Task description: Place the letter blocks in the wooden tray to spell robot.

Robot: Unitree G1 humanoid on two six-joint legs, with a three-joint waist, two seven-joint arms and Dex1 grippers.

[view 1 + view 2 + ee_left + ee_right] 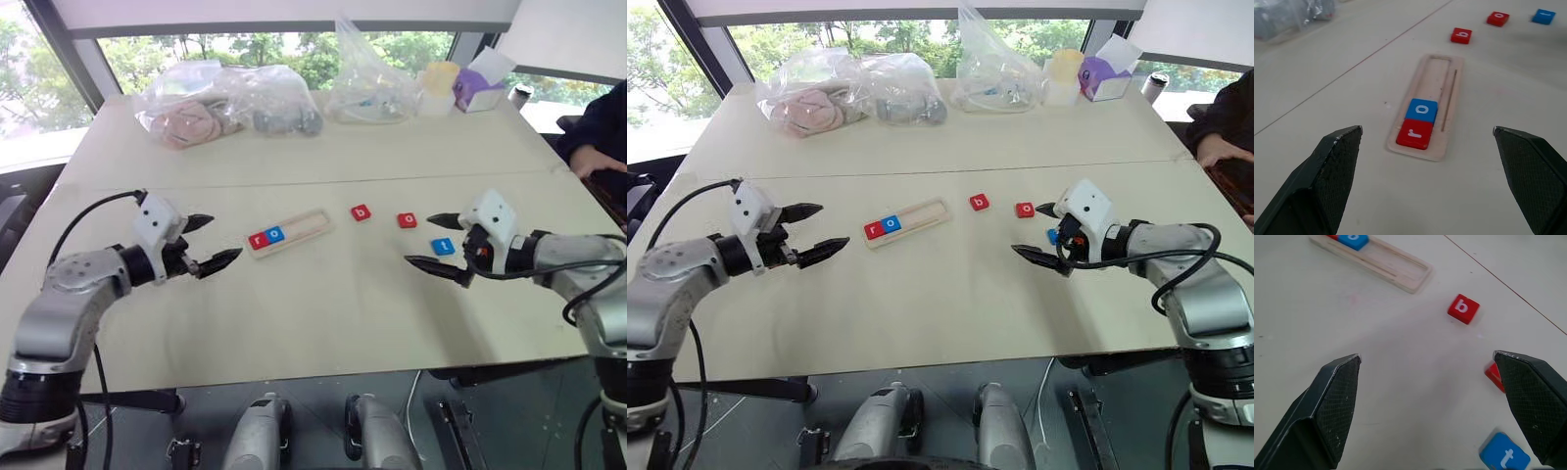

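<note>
You are looking at a pale beige table (pixel 323 313) with 3 clear plastic bags (pixel 230 103) lying along its far edge. The long light-wood tray (pixel 287 232) is sitting left of centre, carrying 2 tiles at its left end: a red square "r" block (pixel 1414 133) touching a blue "o" block (pixel 1421 109). A red "b" block (pixel 361 212), red "o" block (pixel 407 220) and blue "t" block (pixel 443 246) are lying loose to the tray's right. Your left gripper (pixel 214 242) and right gripper (pixel 432 242) are hovering spread wide, holding nothing.

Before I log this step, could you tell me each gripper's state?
Left gripper: open, holding nothing.
Right gripper: open, holding nothing.
</note>
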